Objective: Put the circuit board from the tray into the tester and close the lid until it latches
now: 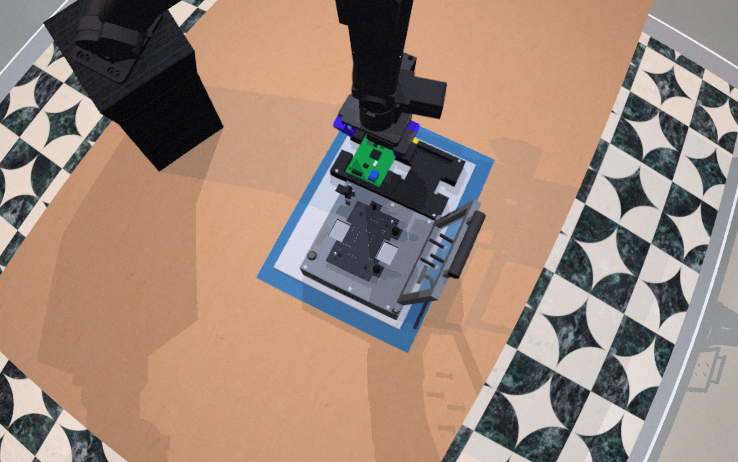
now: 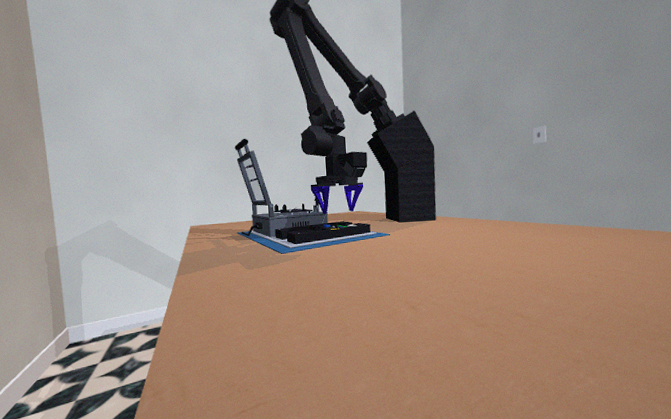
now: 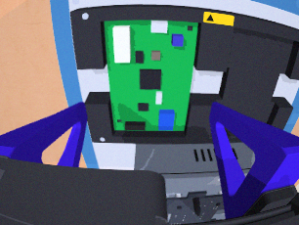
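Observation:
The green circuit board [image 1: 383, 157] [image 3: 129, 88] lies face up in one pocket of the black tray [image 1: 427, 185] [image 2: 300, 236] [image 3: 95, 44]. Its large white connector [image 3: 121, 44] is at the end away from the tester. My gripper [image 2: 338, 211] [image 3: 148, 110] is open and empty above the tray, fingertips apart on either side of the board's line in the wrist view. The grey tester [image 1: 403, 283] [image 2: 288, 223] has its lid [image 2: 260, 179] [image 1: 466, 245] standing open, with the black handle [image 2: 240, 144] at its free edge. The hook [image 1: 344, 190] and lone post [image 1: 374, 206] are at the tray side.
The tray's other pocket holds no board. Two hinge-side posts [image 1: 395, 231] [image 1: 376, 269] stand on the tester's plate. A blue mat [image 1: 337, 308] lies beneath tray and tester. The robot's black pedestal [image 1: 157, 108] [image 2: 414, 175] stands off to one side. The raised lid is an obstacle beyond the plate.

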`<state>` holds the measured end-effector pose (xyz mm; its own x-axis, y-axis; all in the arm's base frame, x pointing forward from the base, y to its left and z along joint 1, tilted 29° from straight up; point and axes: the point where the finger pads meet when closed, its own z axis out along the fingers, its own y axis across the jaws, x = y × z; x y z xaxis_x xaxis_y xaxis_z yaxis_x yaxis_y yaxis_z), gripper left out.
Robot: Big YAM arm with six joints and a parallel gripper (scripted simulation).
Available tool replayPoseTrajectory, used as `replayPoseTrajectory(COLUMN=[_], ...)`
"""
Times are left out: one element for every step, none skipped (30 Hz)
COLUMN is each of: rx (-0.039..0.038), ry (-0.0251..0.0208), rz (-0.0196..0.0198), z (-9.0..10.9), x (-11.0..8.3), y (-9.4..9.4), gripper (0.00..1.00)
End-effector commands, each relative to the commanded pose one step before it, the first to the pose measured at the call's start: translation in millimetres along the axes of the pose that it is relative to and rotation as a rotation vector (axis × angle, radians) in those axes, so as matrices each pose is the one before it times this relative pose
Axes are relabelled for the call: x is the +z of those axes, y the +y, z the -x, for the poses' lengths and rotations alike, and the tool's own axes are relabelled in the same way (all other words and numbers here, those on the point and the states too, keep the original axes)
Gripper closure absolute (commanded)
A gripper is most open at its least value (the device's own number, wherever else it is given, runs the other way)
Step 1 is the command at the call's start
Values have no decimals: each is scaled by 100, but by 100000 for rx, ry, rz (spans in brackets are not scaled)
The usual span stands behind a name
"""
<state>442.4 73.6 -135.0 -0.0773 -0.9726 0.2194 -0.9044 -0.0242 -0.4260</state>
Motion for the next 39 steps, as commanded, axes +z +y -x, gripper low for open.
replayPoseTrajectory(rx=[2767,0,0,0,0,-3,-9,-19,-35,-60,-99,0,0,-145,-198,-193,-165,-138,-115,-98,-84,-71,-61,-52,-44,-38,-32,-28,0,0,95,52,-8,-46,-39,-33,-28,-24,-21], ry=[-912,0,0,0,0,1,2,5,10,18,34,0,0,55,77,69,59,49,40,34,29,24,21,18,16,13,11,10,0,0,-64,-36,5,25,18,16,14,14,13], rz=[-3796,0,0,0,0,3,11,23,42,78,144,0,0,220,309,279,238,198,162,138,117,100,85,73,62,53,46,39,0,0,-295,-172,-3,105,90,77,66,56,47], z=[-426,0,0,0,0,0,0,0,0,0,-1,0,0,-3,-5,-8,-8,-8,-8,-8,-9,-10,-11,-12,-12,-13,-13,-13,0,0,-14,-14,-14,-13,-13,-12,-12,-11,-11], x=[-536,0,0,0,1,4,12,24,41,62,88,0,0,118,151,147,142,140,138,138,139,140,141,142,143,143,143,143,0,0,41,78,128,158,150,142,133,124,115], y=[-1985,0,0,0,0,2,6,14,26,45,74,0,0,108,148,135,115,95,76,64,54,46,39,32,27,23,20,16,0,0,-142,-84,-4,48,41,35,29,25,21], gripper=[8,8,8,8,8,8,8,8,8,8,8,8,8,8,8,8,8,8,8,8,8,8,8,8,8,8,8,8,8,8,8,8,8,8,8,8,8,8,8])
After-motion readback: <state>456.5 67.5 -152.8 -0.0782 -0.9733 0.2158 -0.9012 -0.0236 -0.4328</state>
